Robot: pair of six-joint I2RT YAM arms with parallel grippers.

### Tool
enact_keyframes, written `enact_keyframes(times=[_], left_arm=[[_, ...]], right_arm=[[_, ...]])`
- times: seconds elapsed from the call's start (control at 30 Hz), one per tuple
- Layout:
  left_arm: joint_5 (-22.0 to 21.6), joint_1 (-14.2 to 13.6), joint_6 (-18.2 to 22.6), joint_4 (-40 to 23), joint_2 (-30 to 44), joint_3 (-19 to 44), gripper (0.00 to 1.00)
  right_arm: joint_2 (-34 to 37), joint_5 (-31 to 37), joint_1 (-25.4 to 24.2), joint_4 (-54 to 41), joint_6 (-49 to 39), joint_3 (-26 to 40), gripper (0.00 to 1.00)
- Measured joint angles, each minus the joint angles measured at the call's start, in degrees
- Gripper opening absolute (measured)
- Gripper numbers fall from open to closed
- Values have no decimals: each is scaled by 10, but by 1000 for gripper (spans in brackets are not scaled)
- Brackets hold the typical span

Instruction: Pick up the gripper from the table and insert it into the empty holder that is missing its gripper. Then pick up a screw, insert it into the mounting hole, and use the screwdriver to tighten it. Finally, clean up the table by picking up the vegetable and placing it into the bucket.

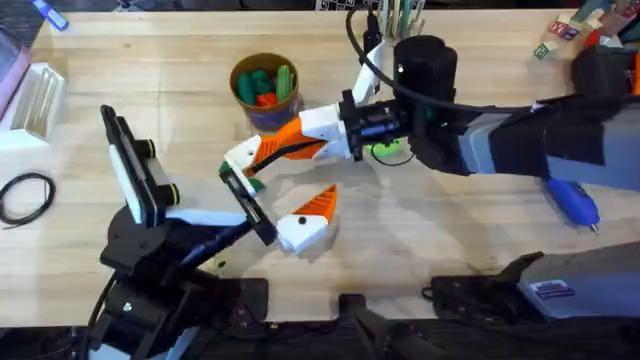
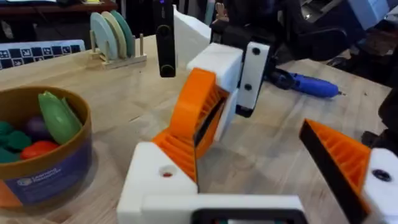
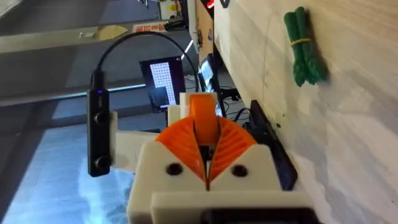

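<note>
Overhead view: right gripper (image 1: 238, 165) reaches across the table centre, its orange pads pressed together on the small orange gripper (image 3: 204, 118). Left gripper (image 1: 300, 215) is spread wide, empty. Beside them stands the bucket (image 1: 264, 90); the screwdriver (image 1: 572, 200) lies far right.

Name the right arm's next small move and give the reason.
Probably finish seating the orange gripper piece in its holder, then let go and back away. The right gripper is shut on the piece already in the open left gripper's white holder, so release comes next. The vegetable lying on the table can wait.
</note>
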Motion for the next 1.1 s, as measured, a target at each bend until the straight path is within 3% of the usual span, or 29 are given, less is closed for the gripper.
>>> enact_keyframes(times=[0.13, 0.2, 0.33, 0.57, 0.73, 1.1], left_arm=[[0, 0, -1, 0, 0, 0, 993], [0, 0, -1, 0, 0, 0, 993], [7, -1, 0, 0, 0, 0, 993], [47, -10, 6, 0, 0, 0, 993], [59, -11, 8, 0, 0, 0, 993], [62, -11, 8, -1, 0, 0, 994]], right_arm=[[0, -1, 0, 0, -14, 0, 9], [0, -3, 0, 0, -23, 0, 57], [1, -3, 0, 0, -39, 0, 292], [10, -33, -1, 14, -61, 0, 549], [10, -48, -20, 38, -71, 1, 931], [10, -25, -138, 32, -148, 6, 961]])
